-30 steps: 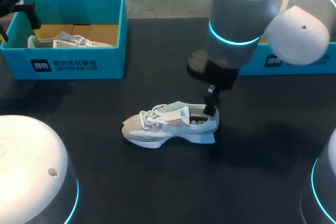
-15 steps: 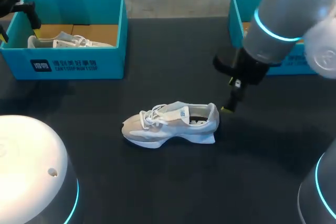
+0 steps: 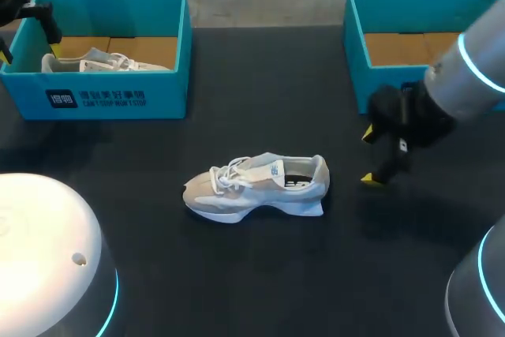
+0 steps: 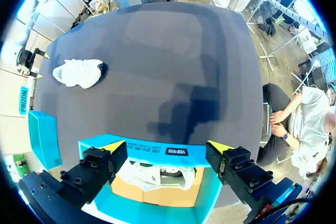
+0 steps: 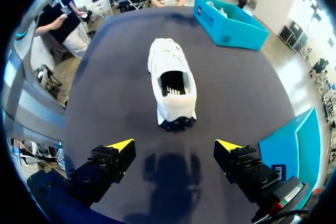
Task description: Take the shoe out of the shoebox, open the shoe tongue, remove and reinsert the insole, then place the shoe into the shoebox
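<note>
While I watch from the head camera, the shoe (image 3: 256, 187) lies on its sole near the middle of the dark table (image 3: 260, 274), toe toward 9 o'clock and heel toward 3 o'clock, laces tied and the collar open upward. My right gripper (image 3: 371, 157) sits at 3 o'clock from the heel, near it but clear of it, low over the table with its two yellow tips spread wide and nothing between them. Through the right wrist camera the shoe (image 5: 172, 85) is straight ahead of that gripper (image 5: 176, 144), heel nearest to it, and I can look down into the dark opening; neither finger touches the shoe. The right shoebox (image 3: 357, 53) stands at 1 o'clock from the shoe, well apart, with its brown floor showing. The left shoebox (image 3: 102, 96) stands at 10 o'clock from the shoe, also well apart, and a second shoe (image 3: 102, 61) lies inside it. My left gripper (image 4: 165, 148) hangs above that box (image 4: 206, 195), fingers wide apart and holding nothing, with the second shoe (image 4: 157, 174) under it in the box. From that wrist camera the shoe (image 4: 79, 73) on the table is far ahead of the gripper, beyond the box.
</note>
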`<state>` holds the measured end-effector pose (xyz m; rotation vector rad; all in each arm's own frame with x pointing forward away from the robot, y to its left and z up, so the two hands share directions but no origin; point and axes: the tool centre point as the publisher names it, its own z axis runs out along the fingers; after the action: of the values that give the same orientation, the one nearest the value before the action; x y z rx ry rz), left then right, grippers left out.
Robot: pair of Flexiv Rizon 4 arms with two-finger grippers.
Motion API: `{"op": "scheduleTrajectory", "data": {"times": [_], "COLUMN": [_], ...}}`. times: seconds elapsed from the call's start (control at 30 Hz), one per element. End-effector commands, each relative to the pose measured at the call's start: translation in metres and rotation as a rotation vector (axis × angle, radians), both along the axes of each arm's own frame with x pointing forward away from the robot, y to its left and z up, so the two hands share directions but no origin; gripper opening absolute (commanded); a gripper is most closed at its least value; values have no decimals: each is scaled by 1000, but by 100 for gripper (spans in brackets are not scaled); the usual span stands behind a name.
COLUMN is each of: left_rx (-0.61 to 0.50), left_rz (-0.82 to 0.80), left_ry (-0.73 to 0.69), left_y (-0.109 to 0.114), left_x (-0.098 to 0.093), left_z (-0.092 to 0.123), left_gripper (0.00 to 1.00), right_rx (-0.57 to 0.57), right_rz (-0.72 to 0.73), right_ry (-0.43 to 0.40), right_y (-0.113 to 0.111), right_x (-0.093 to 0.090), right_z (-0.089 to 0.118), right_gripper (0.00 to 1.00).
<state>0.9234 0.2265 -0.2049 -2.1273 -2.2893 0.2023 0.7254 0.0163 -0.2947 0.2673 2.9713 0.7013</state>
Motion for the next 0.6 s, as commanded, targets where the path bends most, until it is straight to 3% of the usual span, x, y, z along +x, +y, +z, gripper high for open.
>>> {"op": "scheduleTrajectory", "data": {"times": [0.03,0.33,0.6], "left_rx": [1,1,1], "left_rz": [0,0,0], "left_ry": [-2,-2,-2], "left_y": [0,0,0], "left_x": [-1,-1,-1], "left_z": [0,0,0], "left_gripper": [100,100,100], "right_rx": [348,449,458], "right_rz": [30,44,52], "right_ry": [-64,-113,-112], "right_y": [-3,0,-16], "right_x": [1,15,24], "right_z": [-15,-32,-45], "right_gripper": [100,100,100]}}
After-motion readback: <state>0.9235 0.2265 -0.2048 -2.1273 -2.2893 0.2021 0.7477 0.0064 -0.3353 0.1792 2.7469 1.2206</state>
